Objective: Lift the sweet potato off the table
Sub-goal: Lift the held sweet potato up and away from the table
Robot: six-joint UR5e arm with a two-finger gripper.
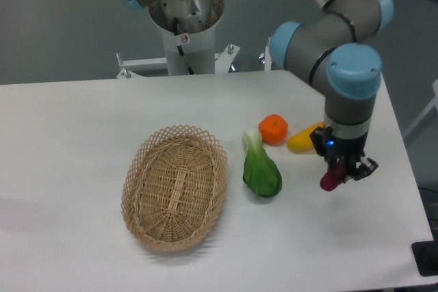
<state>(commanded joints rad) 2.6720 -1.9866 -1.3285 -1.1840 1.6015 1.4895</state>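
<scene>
The sweet potato (329, 180) sits pinched in the jaws of the gripper (340, 172), out toward the bench's (68, 141) right edge. Just behind it lies the yellow vegetable (302, 140), with the orange fruit (274, 129) alongside. The leafy green (261, 169) lies left, and the wicker basket (175, 187) farther left, well apart.

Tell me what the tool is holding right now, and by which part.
The tool grips the small purple-magenta sweet potato by its upper end; the lower end sticks out below the fingers.
</scene>
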